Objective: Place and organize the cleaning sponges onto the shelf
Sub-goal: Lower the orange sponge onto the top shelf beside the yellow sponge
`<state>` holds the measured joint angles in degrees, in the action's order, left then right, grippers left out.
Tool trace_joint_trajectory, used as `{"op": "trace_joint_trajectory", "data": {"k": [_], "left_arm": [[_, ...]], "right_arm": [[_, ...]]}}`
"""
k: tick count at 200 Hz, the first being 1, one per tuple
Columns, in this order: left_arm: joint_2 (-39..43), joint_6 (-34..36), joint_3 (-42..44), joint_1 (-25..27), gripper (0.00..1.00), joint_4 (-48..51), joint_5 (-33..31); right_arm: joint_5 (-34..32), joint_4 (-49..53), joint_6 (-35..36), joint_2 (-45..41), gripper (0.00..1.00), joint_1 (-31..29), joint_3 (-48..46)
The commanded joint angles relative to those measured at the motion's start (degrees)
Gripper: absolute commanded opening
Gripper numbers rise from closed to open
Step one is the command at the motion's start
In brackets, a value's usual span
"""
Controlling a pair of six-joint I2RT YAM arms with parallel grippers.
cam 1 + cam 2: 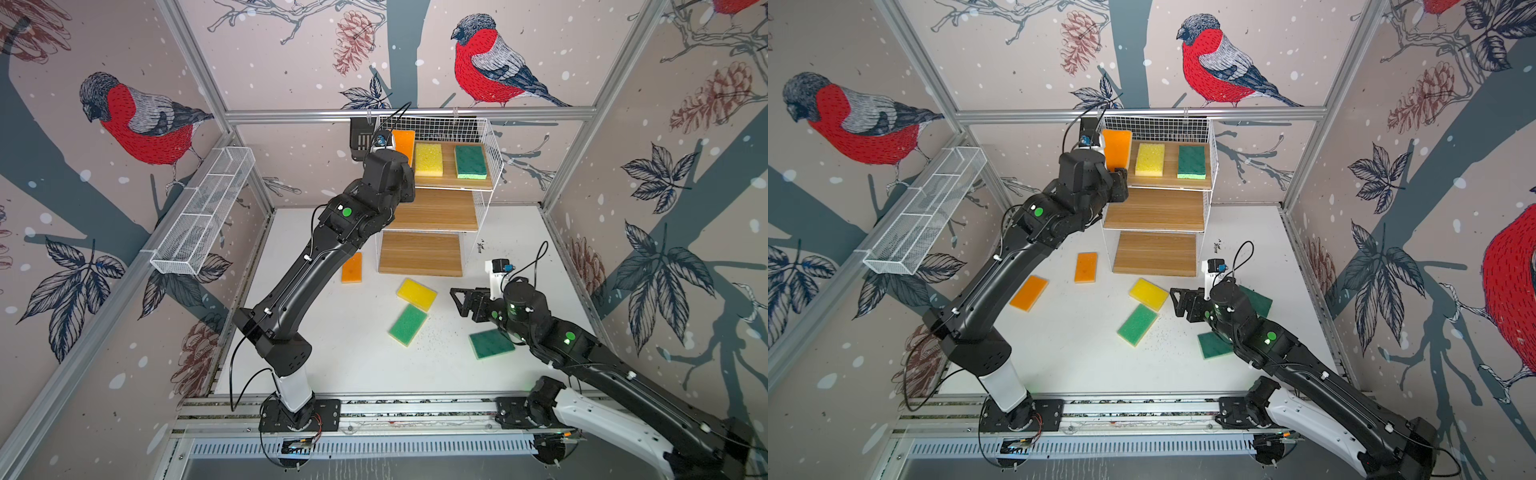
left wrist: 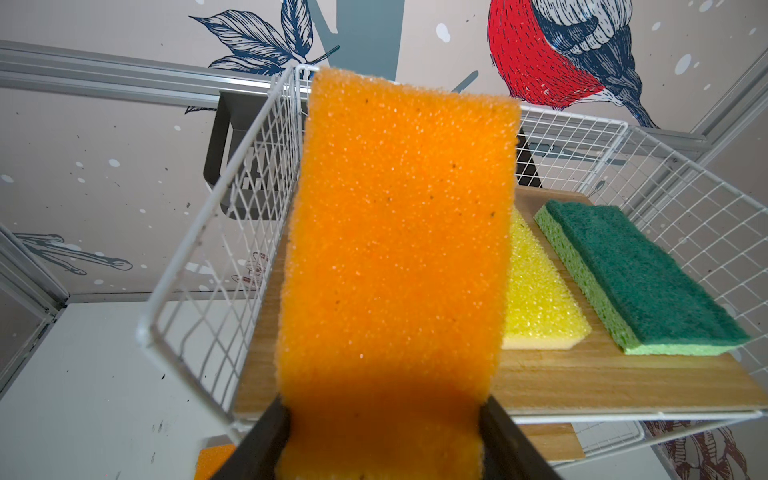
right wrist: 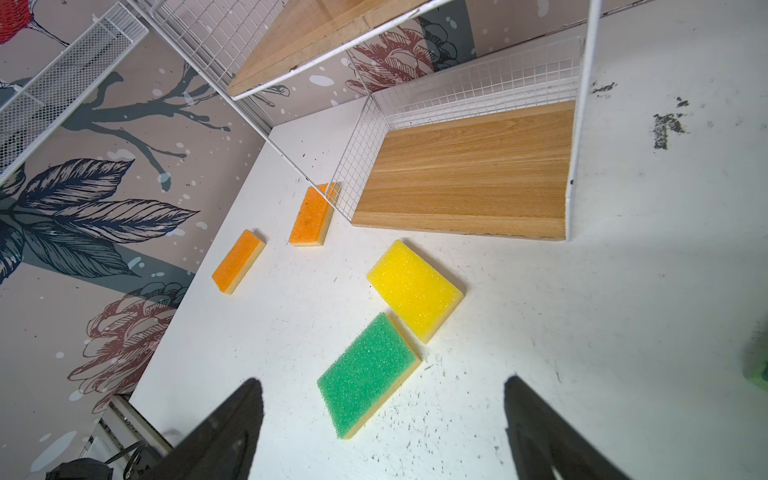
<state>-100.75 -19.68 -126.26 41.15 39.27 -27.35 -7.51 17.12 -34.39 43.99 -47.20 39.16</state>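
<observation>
Holding orange sponge [image 2: 395, 228] upright, L claw [image 2: 382, 440] clamped on it, over top board [image 2: 582, 382] beside yellow sponge [image 2: 536, 299]; R claw [image 3: 382, 386] apart.

The white table [image 1: 353, 365] is carrying the shelf [image 1: 494, 166] at its back. The top board [image 1: 449, 181] is bearing a yellow sponge [image 1: 429, 159] and a dark green sponge [image 1: 471, 162], lying flat, side by side and apart. On the table itself, orange sponge A [image 1: 352, 268] is lying just beside the shelf's left wall and orange sponge B [image 1: 1029, 293] further left. Yellow sponge B [image 1: 417, 294] and a light green sponge [image 1: 408, 324] are lying just in front of the bottom board. Dark green sponges C [image 1: 490, 344] and D [image 1: 1262, 303] are lying to the right.
</observation>
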Motion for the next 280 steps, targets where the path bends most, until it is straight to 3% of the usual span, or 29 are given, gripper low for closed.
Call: {"op": "trace_joint_trajectory", "data": {"k": [1,141,280], "left_arm": [[-0.5,-0.5,-0.6,0.0,0.6,-3.3,-1.6],[-4.1,-0.9,-2.0,-0.1,0.61,-2.9,-7.2],[-6.4,-2.1,-2.3,-0.9,0.68,-3.2,-8.4]], "right_arm": [[-0.8,-0.6,1.0,0.0,0.9,0.0,-0.2],[0.0,-2.0,2.0,1.7,0.91,0.7,-0.7],[1.0,-2.9,2.6,3.2,0.91,1.4,-0.8]]}}
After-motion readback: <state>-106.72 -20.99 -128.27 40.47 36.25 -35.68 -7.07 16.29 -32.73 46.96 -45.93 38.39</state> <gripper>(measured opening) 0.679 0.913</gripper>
